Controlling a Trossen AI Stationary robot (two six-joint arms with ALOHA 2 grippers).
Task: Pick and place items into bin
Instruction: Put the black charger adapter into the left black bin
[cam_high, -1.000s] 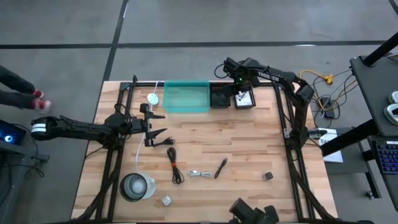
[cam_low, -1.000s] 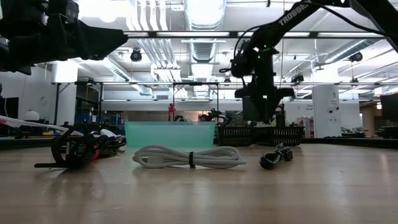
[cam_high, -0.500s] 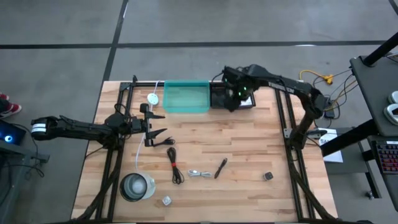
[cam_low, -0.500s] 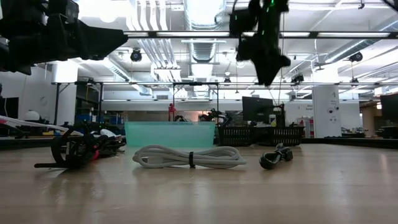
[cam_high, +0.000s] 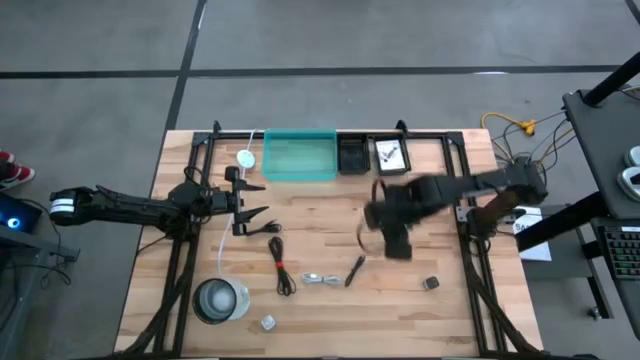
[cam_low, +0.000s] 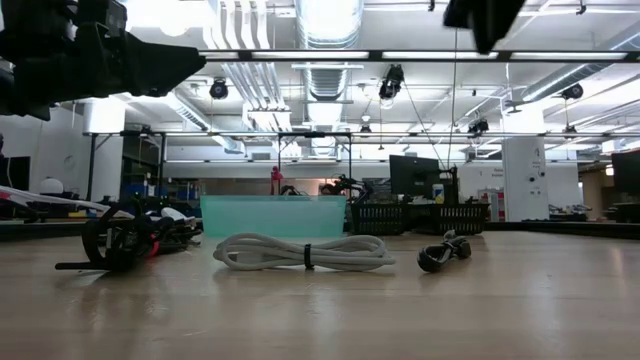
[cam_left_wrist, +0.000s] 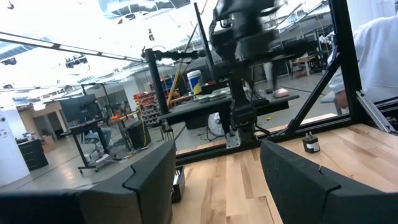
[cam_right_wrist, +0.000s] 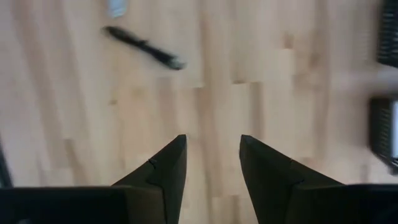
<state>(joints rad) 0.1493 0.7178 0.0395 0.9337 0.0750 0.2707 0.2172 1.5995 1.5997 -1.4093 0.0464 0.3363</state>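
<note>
The teal bin (cam_high: 300, 155) stands at the table's far edge, and it also shows in the low view as the bin (cam_low: 272, 214). On the near half of the table lie a black cable with a red tie (cam_high: 282, 266), a silvery cable (cam_high: 320, 279), a short black bundled cable, a dark cube (cam_high: 431, 284) and a small clear piece (cam_high: 268, 322). My right gripper (cam_high: 390, 220) hangs blurred above the table's middle, pointing down. In its wrist view the right gripper (cam_right_wrist: 211, 142) is open and empty, with the short black cable beyond it. My left gripper (cam_high: 252, 200) waits open at the left.
Two small black trays (cam_high: 352, 153) stand right of the bin, one with a white card (cam_high: 390, 153) in it. A round clear container (cam_high: 220, 300) sits near the front left. A white cord with a disc (cam_high: 245, 158) runs down the left side.
My right gripper has swung fast from above the black trays at the far edge toward the table's middle and near side. It has risen, and its wrist has rolled. The white card stays in its tray.
</note>
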